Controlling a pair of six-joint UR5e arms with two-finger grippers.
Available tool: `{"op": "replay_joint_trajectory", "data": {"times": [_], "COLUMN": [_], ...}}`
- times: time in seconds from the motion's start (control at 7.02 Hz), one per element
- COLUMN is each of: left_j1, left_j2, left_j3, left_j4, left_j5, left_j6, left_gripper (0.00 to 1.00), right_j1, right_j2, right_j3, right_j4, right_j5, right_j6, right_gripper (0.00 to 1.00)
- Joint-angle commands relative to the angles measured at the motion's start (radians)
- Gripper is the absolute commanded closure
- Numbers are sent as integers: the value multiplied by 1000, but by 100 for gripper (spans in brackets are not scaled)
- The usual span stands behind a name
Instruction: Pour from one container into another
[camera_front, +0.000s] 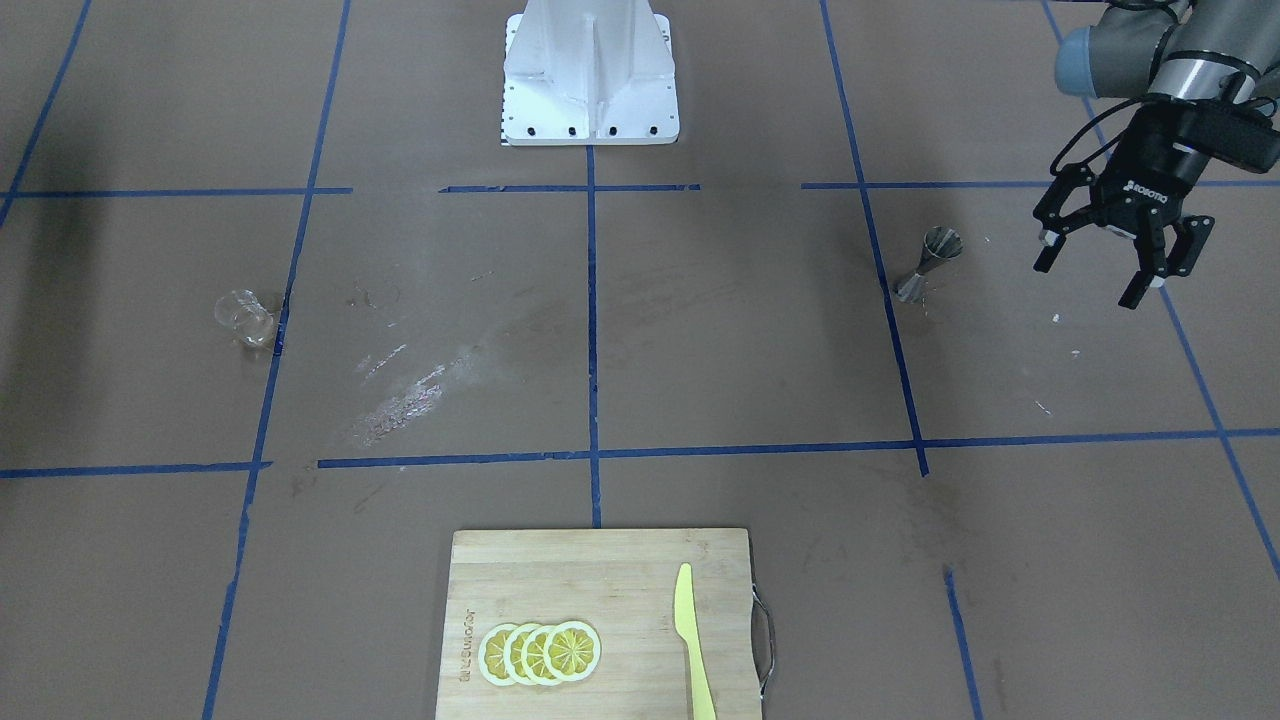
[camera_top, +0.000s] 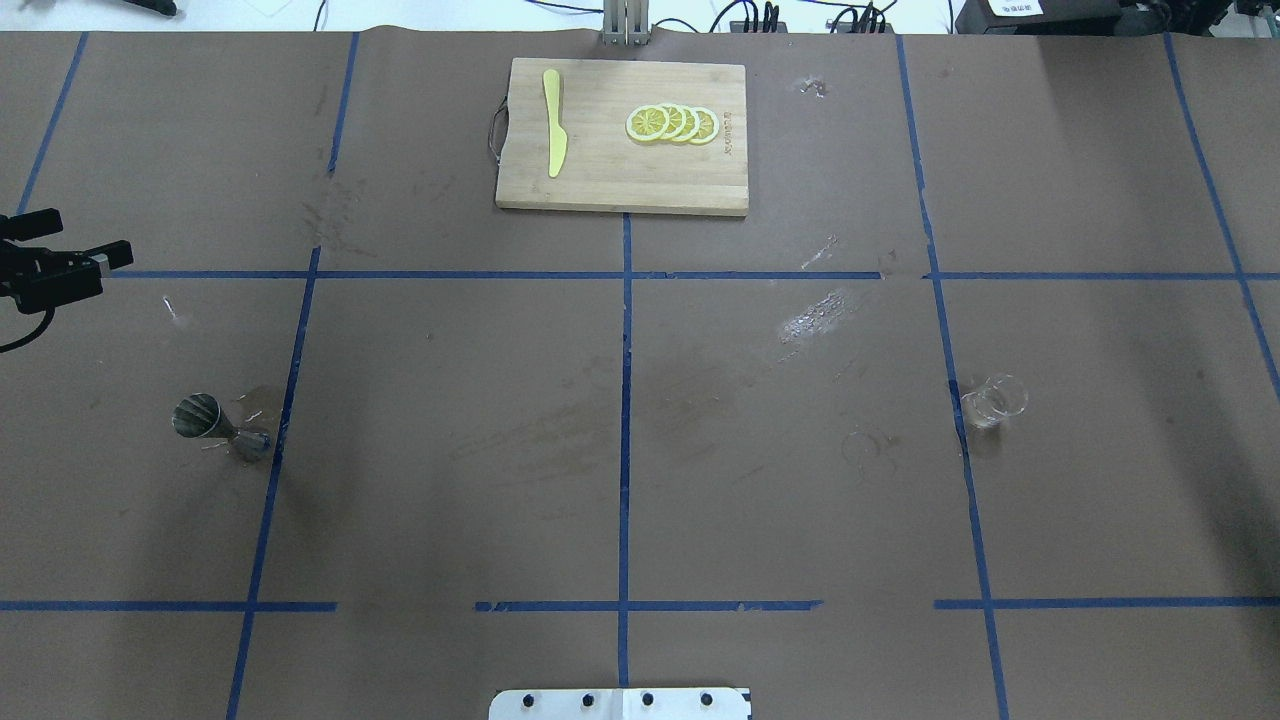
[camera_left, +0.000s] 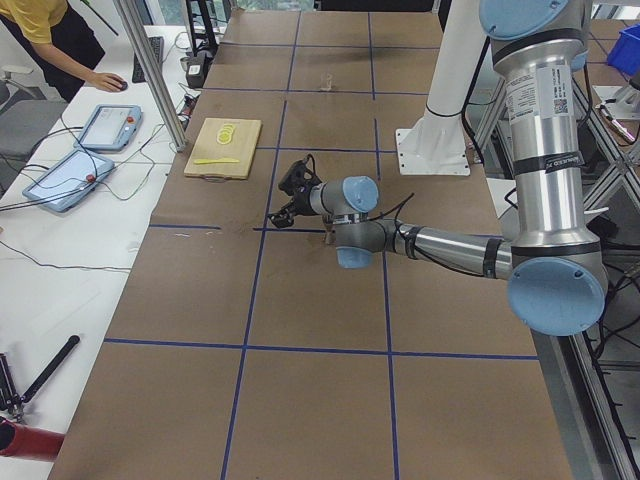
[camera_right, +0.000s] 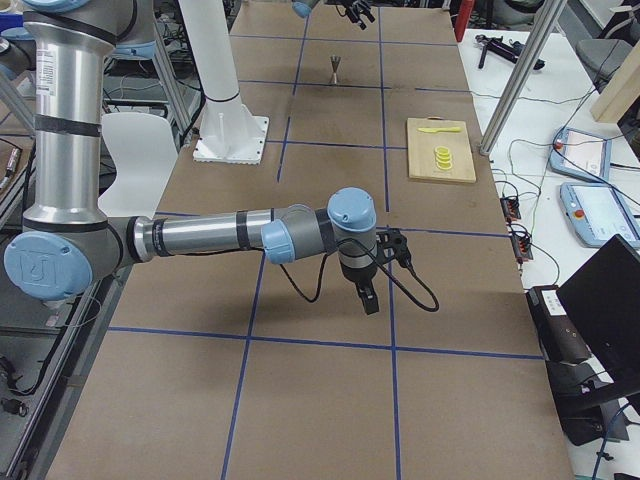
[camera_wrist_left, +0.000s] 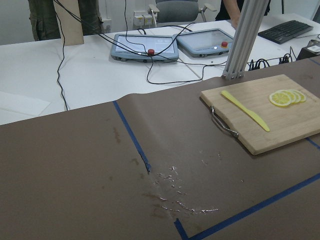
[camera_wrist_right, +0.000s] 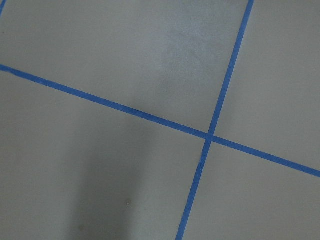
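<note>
Judged from how things lie, pouring has not begun, and neither vessel is held.

Nearest the robot's edge of the worktop (camera_top: 620, 520) nothing stands in the overhead view. Midway across, the glass cup (camera_top: 993, 400) sits on the robot's right half, and whether it holds liquid is too faint to tell. The metal jigger (camera_top: 215, 425) stands upright on the left half, well apart from it.

The left gripper (camera_front: 1092, 272) hangs beside the jigger toward the worktop's left end, fingers spread and holding nothing. The right gripper (camera_right: 368, 296) shows only from the side, well above the worktop near its right end. I cannot tell how its fingers stand.

Grasping, carrying and tipping all remain. The stretch between cup and jigger looks unobstructed.

At the far edge lies the cutting board (camera_top: 700, 190) with lemon slices (camera_top: 672, 123) and a yellow knife (camera_top: 553, 120), away from that path.
</note>
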Motion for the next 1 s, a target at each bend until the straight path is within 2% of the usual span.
{"op": "replay_joint_trajectory", "data": {"times": [0.0, 0.28, 0.85], "left_j1": [210, 457, 678], "left_j2": [31, 37, 28], "left_j3": [-1, 2, 57], "left_j4": [-46, -40, -49], "left_j5": [351, 689, 966], "left_j6": [-45, -100, -139], "left_gripper": [0, 0, 0], "right_j1": [0, 0, 2], "right_j2": [-2, -2, -5], "right_j3": [0, 0, 1], "right_j4": [-1, -1, -1], "right_j5": [0, 0, 0], "right_j6": [1, 2, 2], "right_gripper": [0, 0, 0]}}
